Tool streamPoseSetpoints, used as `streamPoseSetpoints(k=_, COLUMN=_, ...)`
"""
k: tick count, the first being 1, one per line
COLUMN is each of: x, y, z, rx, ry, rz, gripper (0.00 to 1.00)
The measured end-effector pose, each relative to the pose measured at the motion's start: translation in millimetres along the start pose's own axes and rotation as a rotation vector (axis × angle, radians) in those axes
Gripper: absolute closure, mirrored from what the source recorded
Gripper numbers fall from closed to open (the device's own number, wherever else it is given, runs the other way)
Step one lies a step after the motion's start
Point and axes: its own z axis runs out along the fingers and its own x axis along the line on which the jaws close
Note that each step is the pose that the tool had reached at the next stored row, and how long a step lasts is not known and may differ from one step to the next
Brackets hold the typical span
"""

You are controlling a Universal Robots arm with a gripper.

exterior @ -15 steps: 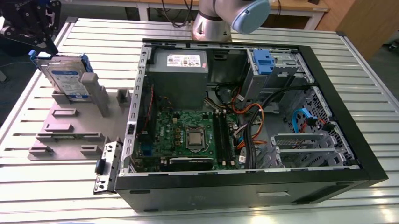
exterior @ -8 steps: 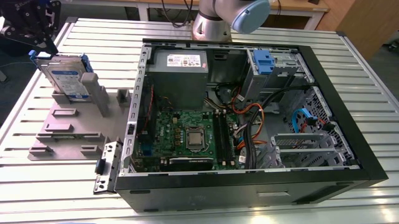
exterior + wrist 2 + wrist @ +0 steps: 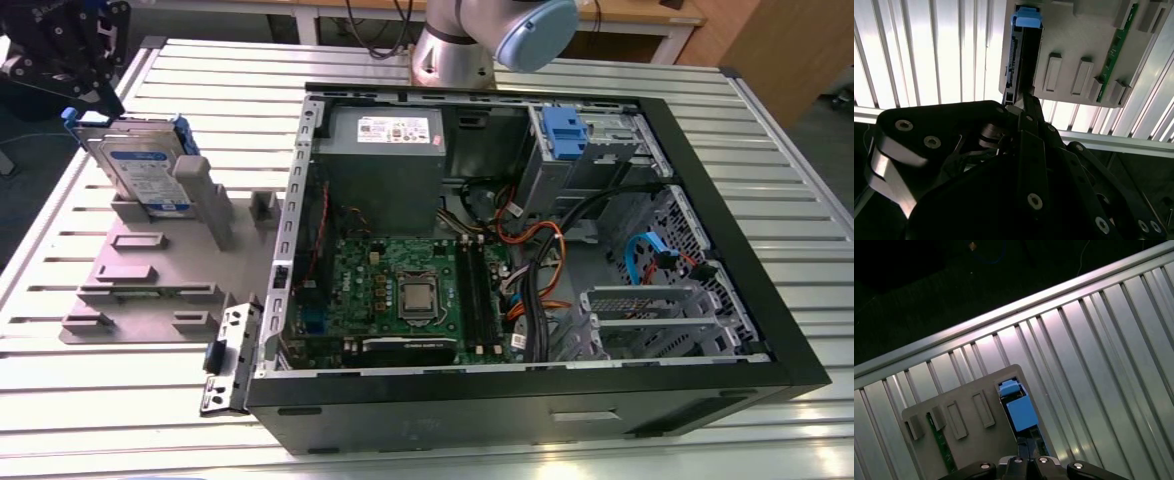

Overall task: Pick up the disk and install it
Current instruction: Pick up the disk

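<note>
The disk [image 3: 140, 165], a silver drive with a white-and-blue label in a blue carrier, stands on edge in a slot of the grey fixture plate [image 3: 147, 270] at the exterior view's left. My black gripper [image 3: 83, 100] hangs right at the disk's upper far corner. The second wrist view has the disk [image 3: 1019, 55] edge-on, running straight out from my gripper [image 3: 1021, 100], with its blue tab at the far end. In the first wrist view the blue carrier [image 3: 1021, 412] lies just beyond my gripper [image 3: 1026, 452].
An open computer case [image 3: 534, 380] lies on the slatted metal table [image 3: 747, 130], holding a grey power supply [image 3: 380, 150], a motherboard [image 3: 400, 290] and a drive cage with a blue clip [image 3: 567, 135]. A green memory stick [image 3: 1121, 35] stands in the fixture plate.
</note>
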Motion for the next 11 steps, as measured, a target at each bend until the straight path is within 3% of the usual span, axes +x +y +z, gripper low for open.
streamPoseSetpoints(k=3, x=-0.2, y=0.0, z=0.4, rx=0.0001, ry=0.0001, rz=-0.007, gripper=0.89)
streamPoseSetpoints(k=11, x=-0.5, y=0.2, z=1.3, rx=-0.0023, ry=0.0037, rz=-0.083, gripper=0.89)
